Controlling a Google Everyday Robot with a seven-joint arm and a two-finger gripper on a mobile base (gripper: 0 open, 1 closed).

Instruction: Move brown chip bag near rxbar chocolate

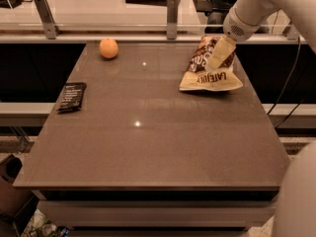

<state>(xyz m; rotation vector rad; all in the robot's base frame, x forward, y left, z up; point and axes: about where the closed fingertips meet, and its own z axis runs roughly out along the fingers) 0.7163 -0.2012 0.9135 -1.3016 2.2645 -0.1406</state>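
Near the tabletop's far right edge lies the brown chip bag, the tool covering part of its upper half (its opening I cannot tell). At the left edge sits the rxbar chocolate, open surface between them.

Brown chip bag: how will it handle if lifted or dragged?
Probably floppy: the brown chip bag looks creased, so it may sag or buckle. Puffed shape suggests light for its size. Glossy table suggests it slides easily. The end effector sits over its upper half.
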